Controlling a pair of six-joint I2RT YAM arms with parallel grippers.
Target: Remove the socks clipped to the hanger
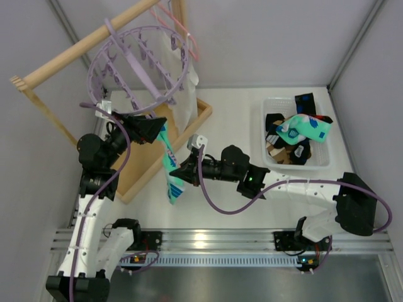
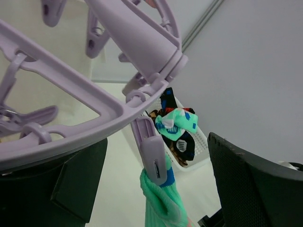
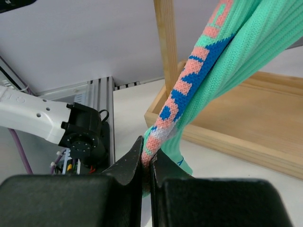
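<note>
Right claw (image 3: 146, 150): pinches fully shut on the low end of the mint-green sock (image 3: 222, 61), a soft, light, stretchy knit banded coral and blue. Hangs taut from a lavender clip (image 2: 154, 158) on the hanger (image 1: 135, 66), stiff smooth plastic. Left claw (image 1: 154, 126): gapes wide around the ring beside that clip, grasps nothing. Probably slips free under a steady downward tug; better gripped nearer the clip, lest the knit merely stretch.
</note>
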